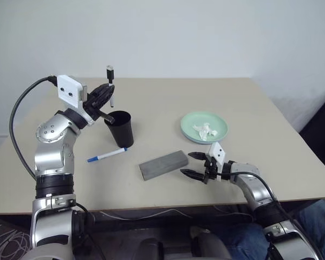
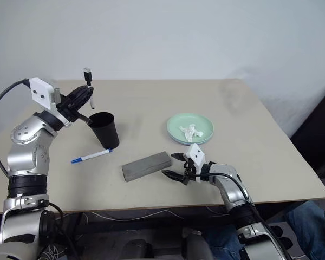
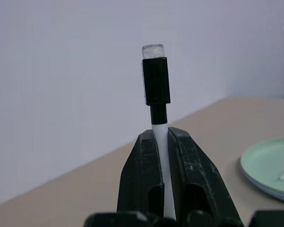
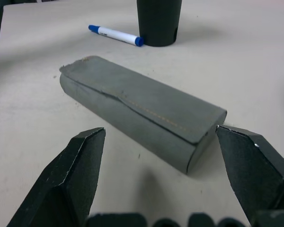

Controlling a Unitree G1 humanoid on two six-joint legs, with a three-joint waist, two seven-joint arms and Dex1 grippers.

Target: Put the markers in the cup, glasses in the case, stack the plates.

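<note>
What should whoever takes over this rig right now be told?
Left gripper: shut on the black-capped marker, upright above the cup.
Right gripper: open, empty, facing the closed grey case.
Blue-capped marker: lying on the table beside the cup.
Green plate: holds a crumpled tissue.
Done: neither marker is in yet.
Left: both markers; glasses aren't seen.

Both arms are built from silver-grey metal segments with black joint bands. A white camera housing (image 1: 69, 90) is mounted at each wrist, and black cables are routed along the forearms. Each gripper (image 1: 194, 164) is fitted with two black fingers.
</note>
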